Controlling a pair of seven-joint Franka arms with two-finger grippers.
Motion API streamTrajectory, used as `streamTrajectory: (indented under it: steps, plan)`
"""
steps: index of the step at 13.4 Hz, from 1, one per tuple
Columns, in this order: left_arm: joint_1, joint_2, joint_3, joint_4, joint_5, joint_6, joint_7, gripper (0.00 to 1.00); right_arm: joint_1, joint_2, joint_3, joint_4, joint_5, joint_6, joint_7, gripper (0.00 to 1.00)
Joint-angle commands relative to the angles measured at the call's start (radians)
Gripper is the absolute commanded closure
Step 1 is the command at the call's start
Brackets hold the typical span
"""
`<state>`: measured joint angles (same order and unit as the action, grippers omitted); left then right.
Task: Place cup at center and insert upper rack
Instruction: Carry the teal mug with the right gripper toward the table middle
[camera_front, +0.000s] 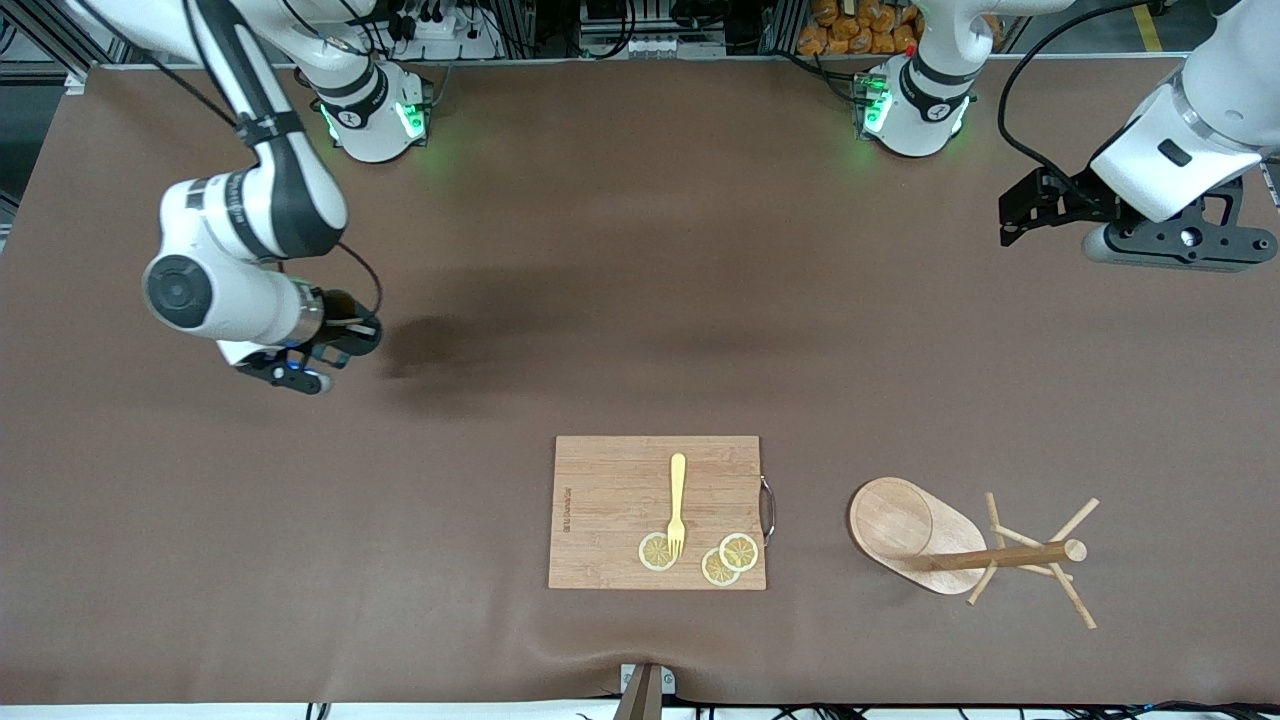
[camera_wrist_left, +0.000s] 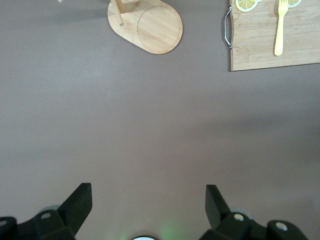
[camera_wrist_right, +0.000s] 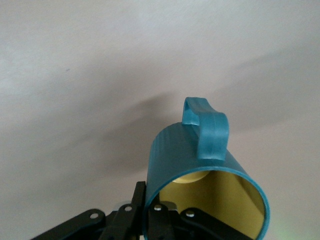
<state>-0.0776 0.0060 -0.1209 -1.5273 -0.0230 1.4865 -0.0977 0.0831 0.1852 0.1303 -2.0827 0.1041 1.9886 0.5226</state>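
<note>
The cup (camera_wrist_right: 190, 150) is teal with a yellowish inside. It hangs tilted above the brown table (camera_front: 560, 280) at the right arm's end, handle up in the right wrist view. My right gripper (camera_wrist_right: 152, 205) is shut on its rim, one finger inside the wall and one outside. From the front the cup (camera_front: 350, 318) shows as a dark shape in the right gripper (camera_front: 335, 340). The upper rack (camera_front: 960, 550), a light wooden mug tree, stands upright near the front camera toward the left arm's end; its oval base (camera_wrist_left: 150, 25) faces the left wrist camera. My left gripper (camera_front: 1005, 222) (camera_wrist_left: 148, 189) waits open above the table, holding nothing.
A bamboo cutting board (camera_front: 610, 480) with a metal handle lies near the front edge at mid-table, beside the rack. On it rest a yellow fork (camera_front: 677, 505) and three lemon slices (camera_front: 657, 551). Both arm bases stand along the table's edge farthest from the front camera.
</note>
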Motion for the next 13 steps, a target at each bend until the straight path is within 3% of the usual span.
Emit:
streamTrajectory:
  steps: [1,5,8,13]
  plan:
    - [0.004,-0.003,-0.006,-0.002,0.017,0.003,0.018,0.0,0.107,-0.015,-0.005,0.022,0.023,-0.007,0.199,1.0]
    - [0.002,-0.003,-0.023,-0.002,0.021,0.003,0.022,0.0,0.257,0.029,-0.006,0.085,0.127,0.048,0.463,1.0]
    - [0.004,0.002,-0.023,-0.007,0.032,0.003,0.039,0.0,0.366,0.1,-0.006,0.145,0.128,0.136,0.705,1.0]
    - [0.004,0.003,-0.023,-0.008,0.032,0.003,0.039,0.0,0.518,0.302,-0.006,0.347,0.126,0.255,1.096,1.0]
